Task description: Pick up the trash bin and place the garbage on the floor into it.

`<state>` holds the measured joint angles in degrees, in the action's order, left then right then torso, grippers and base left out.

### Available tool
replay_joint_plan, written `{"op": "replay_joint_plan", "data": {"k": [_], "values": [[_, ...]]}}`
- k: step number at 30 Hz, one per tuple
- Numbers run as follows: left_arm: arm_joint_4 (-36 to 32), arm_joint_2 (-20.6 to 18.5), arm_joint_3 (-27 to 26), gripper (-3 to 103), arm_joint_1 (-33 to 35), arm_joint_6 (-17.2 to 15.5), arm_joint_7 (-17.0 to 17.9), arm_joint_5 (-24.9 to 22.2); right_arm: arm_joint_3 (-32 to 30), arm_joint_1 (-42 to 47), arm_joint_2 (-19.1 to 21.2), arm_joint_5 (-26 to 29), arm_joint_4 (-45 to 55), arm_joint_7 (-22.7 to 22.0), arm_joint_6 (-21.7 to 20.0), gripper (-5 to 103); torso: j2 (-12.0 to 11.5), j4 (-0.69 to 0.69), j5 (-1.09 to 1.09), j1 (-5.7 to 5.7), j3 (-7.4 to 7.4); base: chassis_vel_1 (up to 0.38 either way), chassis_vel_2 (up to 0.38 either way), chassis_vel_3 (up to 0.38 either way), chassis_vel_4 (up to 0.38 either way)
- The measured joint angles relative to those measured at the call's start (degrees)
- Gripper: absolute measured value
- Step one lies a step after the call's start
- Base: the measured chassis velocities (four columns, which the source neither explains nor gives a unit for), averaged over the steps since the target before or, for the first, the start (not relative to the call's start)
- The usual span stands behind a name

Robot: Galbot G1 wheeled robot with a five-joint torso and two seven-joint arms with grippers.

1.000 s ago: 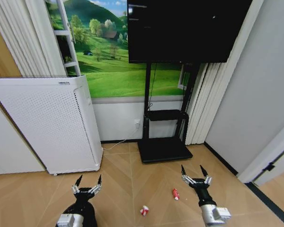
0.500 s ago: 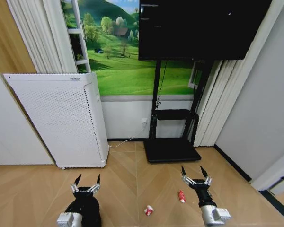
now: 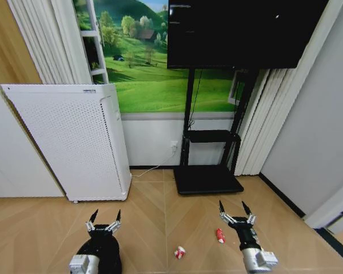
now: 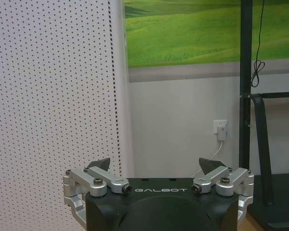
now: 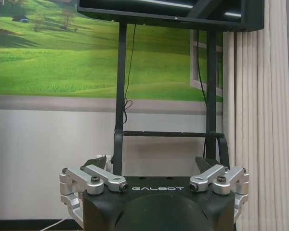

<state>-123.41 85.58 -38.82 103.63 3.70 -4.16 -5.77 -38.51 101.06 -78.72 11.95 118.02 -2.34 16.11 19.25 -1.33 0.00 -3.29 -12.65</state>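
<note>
Two pieces of garbage lie on the tan herringbone floor (image 3: pixel 160 211) in the head view: a crushed red-and-white can (image 3: pixel 179 252) and a small red bottle-like piece (image 3: pixel 219 236). The trash bin is out of view. My left gripper (image 3: pixel 104 218) hovers well above the floor at the lower left, open and holding nothing. My right gripper (image 3: pixel 235 209) hangs open just right of the red piece, also holding nothing. In the wrist views the left gripper (image 4: pixel 153 164) faces the white appliance and wall, and the right gripper (image 5: pixel 150 162) faces the TV stand.
A tall white perforated appliance (image 3: pixel 74 142) stands against the left wall. A black TV stand (image 3: pixel 206 178) with a large screen (image 3: pixel 240 31) sits ahead at centre. Curtains (image 3: pixel 263 125) and a grey wall close off the right.
The head view has swung left and tilted slightly, shifting appliance, stand and litter rightward in the picture. Both grippers hold the same open pose.
</note>
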Motion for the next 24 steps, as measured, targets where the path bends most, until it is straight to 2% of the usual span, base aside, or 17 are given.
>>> {"op": "replay_joint_plan", "data": {"k": [24], "values": [[-0.2, -0.1, 0.6, 100, 0.2, 0.2, -0.1, 0.1, -0.2, 0.6, -0.3, -0.3, 0.4, 0.0, 0.3, 100, -5.4, 0.00, 0.00, 1.76, 3.63, 0.000, 0.000, 0.000, 0.000]]}}
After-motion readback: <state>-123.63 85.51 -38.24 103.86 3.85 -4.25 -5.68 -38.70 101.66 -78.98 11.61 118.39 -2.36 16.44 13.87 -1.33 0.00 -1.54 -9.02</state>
